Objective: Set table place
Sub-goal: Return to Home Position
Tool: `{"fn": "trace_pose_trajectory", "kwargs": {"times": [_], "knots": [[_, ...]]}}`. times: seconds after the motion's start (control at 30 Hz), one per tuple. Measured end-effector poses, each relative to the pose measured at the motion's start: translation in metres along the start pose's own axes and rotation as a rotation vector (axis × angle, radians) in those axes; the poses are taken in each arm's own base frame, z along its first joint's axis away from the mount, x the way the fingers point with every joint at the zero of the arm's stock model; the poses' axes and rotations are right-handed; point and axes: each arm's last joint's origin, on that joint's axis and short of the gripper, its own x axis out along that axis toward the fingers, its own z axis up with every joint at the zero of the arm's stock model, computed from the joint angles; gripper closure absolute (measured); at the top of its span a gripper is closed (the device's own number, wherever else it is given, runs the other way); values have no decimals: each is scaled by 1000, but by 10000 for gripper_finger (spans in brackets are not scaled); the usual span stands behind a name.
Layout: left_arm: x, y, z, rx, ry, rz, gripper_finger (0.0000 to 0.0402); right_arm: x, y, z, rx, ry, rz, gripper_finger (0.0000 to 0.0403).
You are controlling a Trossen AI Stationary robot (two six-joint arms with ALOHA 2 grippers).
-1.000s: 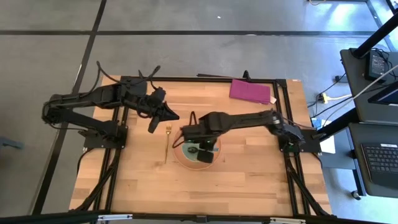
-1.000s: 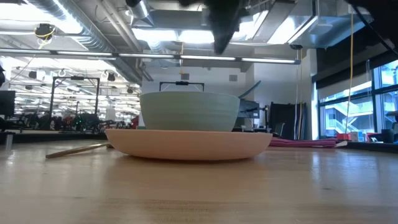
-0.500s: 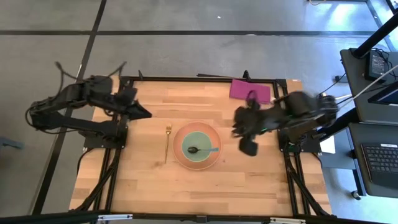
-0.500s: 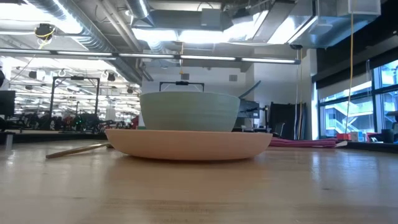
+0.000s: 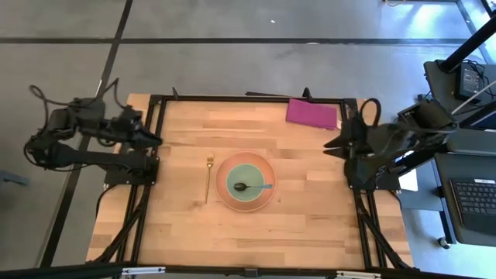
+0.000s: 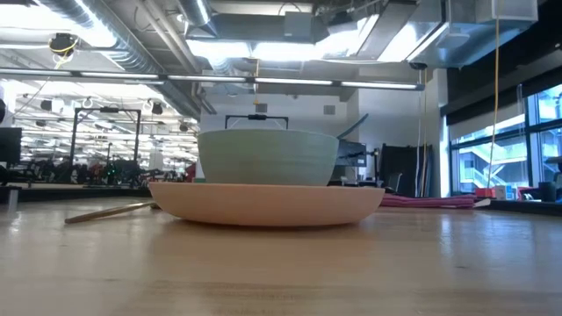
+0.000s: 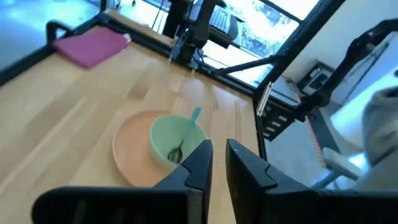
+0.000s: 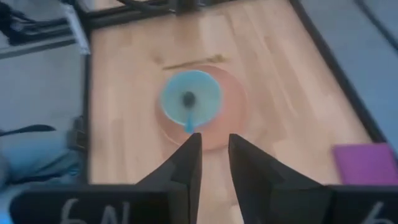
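The round orange plate (image 5: pixel 267 169) lies on the wood table (image 5: pixel 186 225), near its middle. The pale green bowl (image 5: pixel 242 173) stands on the plate. The spoon (image 5: pixel 253 186) lies in the bowl, its light blue handle resting on the rim toward the table's right. The gold fork (image 5: pixel 208 177) lies flat on the table just left of the plate. My left gripper (image 5: pixel 155 140) is drawn back at the table's left edge, empty, with a narrow gap between its fingers (image 7: pixel 219 152). My right gripper (image 5: pixel 329 146) is drawn back at the right edge, also empty, with a narrow gap (image 8: pixel 214 146).
A flat magenta rectangle (image 5: pixel 312 113) lies at the table's far right corner. The black rail frame (image 5: pixel 248 98) runs round the table. The low view shows plate (image 6: pixel 263 204), bowl (image 6: pixel 268 158) and fork (image 6: pixel 110 211), and no arm.
My right gripper has risen from above the bowl and swung back to the table's right edge; the spoon lies in the bowl. My left gripper has drawn back from near the fork to the left edge. Plate, bowl and fork have stayed put.
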Motion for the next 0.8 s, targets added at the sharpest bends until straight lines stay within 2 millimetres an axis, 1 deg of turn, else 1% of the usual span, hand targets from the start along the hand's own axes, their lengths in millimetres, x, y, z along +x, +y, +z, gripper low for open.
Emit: {"fn": "trace_pose_trajectory", "kwargs": {"times": [0.1,0.2,0.3,0.37,0.47,0.57,0.7,0.8], "knots": [[-24,2,-14,-34,-30,-1,357,1,-8,-24,-9,-3,-92,321],[-48,4,-25,-12,-123,-2,353,10,-19,-50,41,-33,-166,321],[-70,7,-35,-4,-263,49,349,25,-26,-74,92,-94,-117,321],[-76,9,-41,-3,-329,50,347,37,-27,-87,100,-153,-24,321],[-72,12,-51,11,-347,-25,345,56,-29,-111,67,-236,155,321],[-60,15,-60,39,-335,-152,346,76,-31,-136,42,-335,319,321],[-31,19,-70,97,-349,-346,353,104,-37,-171,41,-470,468,321],[-8,25,-78,136,-361,-445,360,121,-42,-195,21,-577,553,321]]}}
